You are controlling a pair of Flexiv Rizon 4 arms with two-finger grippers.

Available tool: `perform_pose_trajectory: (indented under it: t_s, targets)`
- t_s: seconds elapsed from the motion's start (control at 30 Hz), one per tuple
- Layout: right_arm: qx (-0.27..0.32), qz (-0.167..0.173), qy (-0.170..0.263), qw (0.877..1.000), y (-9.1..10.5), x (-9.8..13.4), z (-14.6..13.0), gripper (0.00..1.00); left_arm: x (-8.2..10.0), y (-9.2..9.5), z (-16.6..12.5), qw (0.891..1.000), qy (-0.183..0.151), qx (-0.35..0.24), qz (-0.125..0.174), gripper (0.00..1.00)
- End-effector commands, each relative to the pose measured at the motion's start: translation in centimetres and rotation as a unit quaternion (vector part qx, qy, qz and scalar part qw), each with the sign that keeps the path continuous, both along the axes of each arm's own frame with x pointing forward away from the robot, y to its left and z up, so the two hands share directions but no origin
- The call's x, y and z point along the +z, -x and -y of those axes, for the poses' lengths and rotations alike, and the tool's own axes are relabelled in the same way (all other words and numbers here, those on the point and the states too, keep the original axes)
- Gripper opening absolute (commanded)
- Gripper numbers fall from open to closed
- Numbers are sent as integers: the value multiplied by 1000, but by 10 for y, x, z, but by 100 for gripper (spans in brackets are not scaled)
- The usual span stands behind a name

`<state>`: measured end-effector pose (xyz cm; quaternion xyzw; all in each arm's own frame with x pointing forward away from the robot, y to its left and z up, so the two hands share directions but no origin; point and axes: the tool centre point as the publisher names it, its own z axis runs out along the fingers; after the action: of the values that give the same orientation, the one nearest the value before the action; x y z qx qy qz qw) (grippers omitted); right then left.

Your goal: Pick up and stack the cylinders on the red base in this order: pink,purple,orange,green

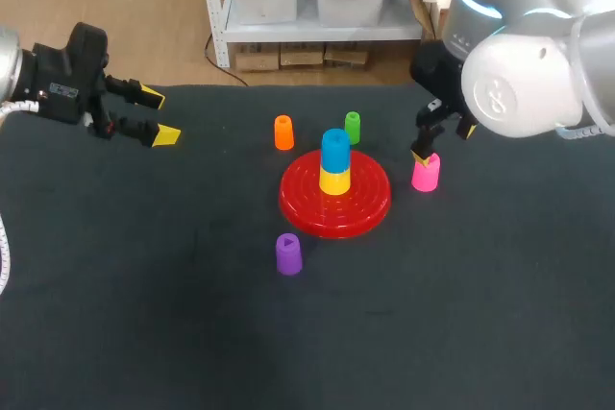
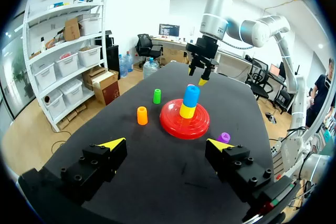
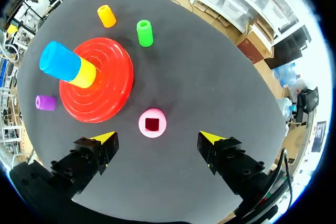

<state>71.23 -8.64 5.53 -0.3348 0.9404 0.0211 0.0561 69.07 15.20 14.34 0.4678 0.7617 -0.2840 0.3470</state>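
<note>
A: "Hovering over the bench [image 1: 144, 314], why are the right jaws spread wide?"

B: "Just beside the red base [image 1: 365, 206] stands the pink cylinder [image 1: 426, 175], right beneath them. Lined up for a grasp, I'd judge. The left jaws, wide too, hang well clear."

A: "Its look?"

B: "Short, upright, a square socket on top."
</note>
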Motion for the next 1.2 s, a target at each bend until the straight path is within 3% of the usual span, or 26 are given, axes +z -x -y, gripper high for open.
perform_pose_trajectory:
  t_s: [0.03,0.4,0.67,1.0,1.03,1.07,1.1,1.2]
  targets:
    - [-1,3,0,1000,2,0,0,100,-1,0,0,1000,1,0,1,100]
    - [-1,3,0,1000,2,0,0,100,-1,0,0,1000,1,0,1,100]
    - [12,-11,37,999,0,-12,-11,100,-1,0,0,1000,1,0,1,100]
    - [1,-36,19,999,4,-23,-9,100,-1,0,0,1000,1,0,1,100]
    - [1,-36,18,999,4,-24,-9,99,-1,0,0,1000,1,0,1,100]
    - [-2,-36,16,999,4,-24,-8,84,-1,0,0,1000,1,0,1,100]
    - [-3,-37,16,999,4,-24,-8,77,-1,0,0,1000,1,0,1,100]
    - [-3,-36,15,999,4,-24,-8,73,-1,0,0,1000,1,0,1,100]
